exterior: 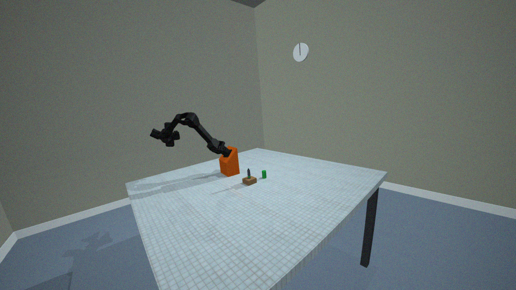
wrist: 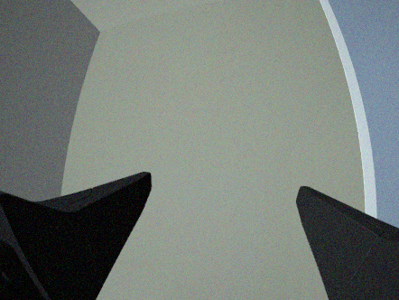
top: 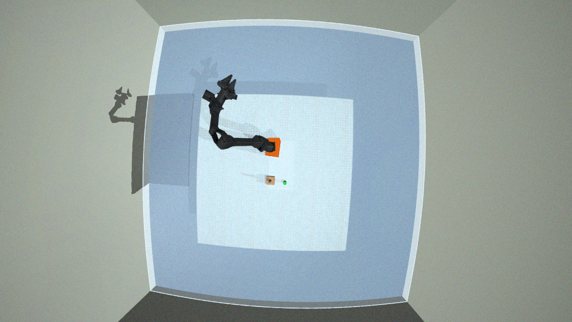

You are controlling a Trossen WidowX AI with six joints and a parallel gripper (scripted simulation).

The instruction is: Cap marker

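Note:
The holder block [top: 272, 182] [exterior: 249, 182] is a small brown block on the table. The dark marker [top: 269, 180] [exterior: 248, 172] stands upright in it, its top bare. The green cap [top: 284, 182] [exterior: 264, 174] stands on the table to the right of the block in the top and exterior views, apart from it. My gripper [top: 233, 77] [wrist: 225, 187] is open, with nothing between its fingers. It is raised high, beyond the table's upper left edge in the top view, far from the marker and the cap. The wrist view shows neither of them.
The orange base [top: 276, 152] [exterior: 229, 168] of the arm stands on the table [top: 311, 216] [exterior: 230, 223], close to the holder block. The arm reaches left from it. A clock [exterior: 300, 52] hangs on the wall. The wrist view shows walls and floor.

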